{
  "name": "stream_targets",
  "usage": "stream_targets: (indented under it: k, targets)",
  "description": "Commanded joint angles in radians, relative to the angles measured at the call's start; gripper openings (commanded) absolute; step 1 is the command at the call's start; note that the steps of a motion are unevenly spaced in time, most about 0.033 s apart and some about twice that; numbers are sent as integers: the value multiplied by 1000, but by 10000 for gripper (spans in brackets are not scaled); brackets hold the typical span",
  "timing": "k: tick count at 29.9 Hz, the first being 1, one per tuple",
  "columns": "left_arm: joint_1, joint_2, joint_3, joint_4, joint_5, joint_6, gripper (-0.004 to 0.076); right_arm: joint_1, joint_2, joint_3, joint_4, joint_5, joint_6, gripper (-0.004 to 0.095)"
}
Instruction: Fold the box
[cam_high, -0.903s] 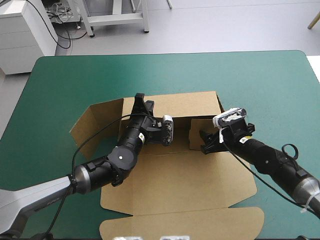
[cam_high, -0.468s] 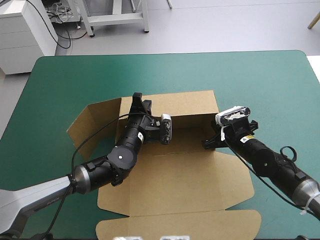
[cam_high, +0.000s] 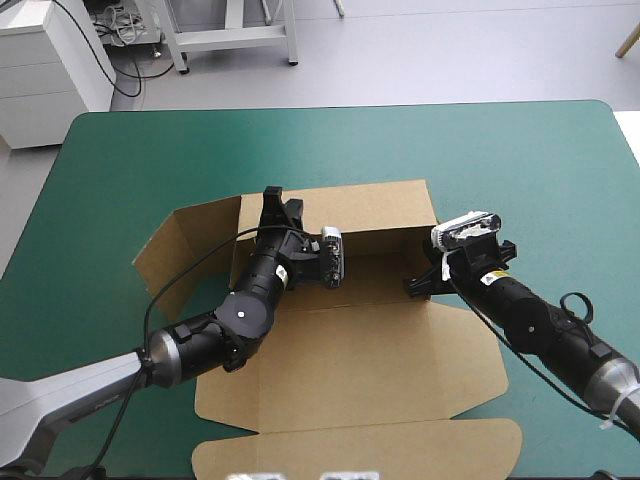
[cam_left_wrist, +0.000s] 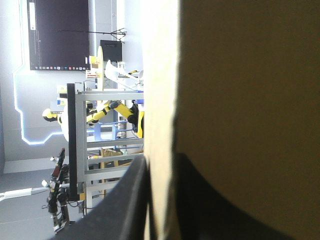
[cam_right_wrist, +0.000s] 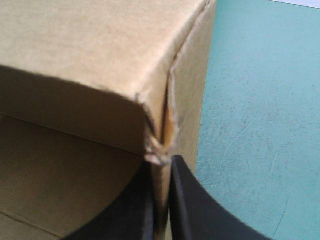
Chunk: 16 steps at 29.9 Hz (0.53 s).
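The box (cam_high: 370, 360) lies in the middle of the teal-green cover (cam_high: 520, 170), well apart from every table edge but the near one; it is half raised, its far wall upright, its base and lid panel flat toward the near edge, the lid's rounded tongue closest to the robot. At the left end a side flap angles outward, lifted partly off the cover.

The left gripper (cam_high: 277, 205) sits at the far wall's left part, reaching over its upper edge; in the left wrist view the box (cam_left_wrist: 240, 75) fills most of the field, and the left gripper (cam_left_wrist: 161, 165) has the board's pale edge between its black fingers (cam_left_wrist: 120, 205), which are opening.

The right gripper (cam_high: 415, 287) is at the wall's right end, low inside the corner; seen from the right wrist, the box (cam_right_wrist: 100, 50) shows that corner (its fold looks a little frayed and split), and the right gripper (cam_right_wrist: 161, 167) clamps the board there, one of its black fingers (cam_right_wrist: 187, 200) on each side, nearly touching. The teal-green cover (cam_right_wrist: 250, 100) shows bare just beside that corner, outside the box.
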<state>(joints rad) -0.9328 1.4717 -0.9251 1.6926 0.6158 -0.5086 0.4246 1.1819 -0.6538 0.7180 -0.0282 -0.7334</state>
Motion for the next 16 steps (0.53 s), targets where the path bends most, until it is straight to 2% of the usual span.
stream_targets:
  k: [1, 3, 5, 9, 16]
  targets:
    - [-4, -28, -22, 17, -18, -27, 365, 3, -28, -24, -5, -44, -13, -20]
    - [-4, -28, -22, 17, -44, -27, 470, 3, -28, -24, -5, -44, -13, -20]
    - [-4, -28, -22, 17, -70, -27, 521, 3, -28, -26, -1, -51, 1, -20]
    - [-50, -28, -22, 17, -47, -27, 519, 1, -25, -36, 2, -81, 40, -20]
    - [-158, -28, -22, 17, 46, -25, 519, -18, 75, -146, -10, -45, 38, -19]
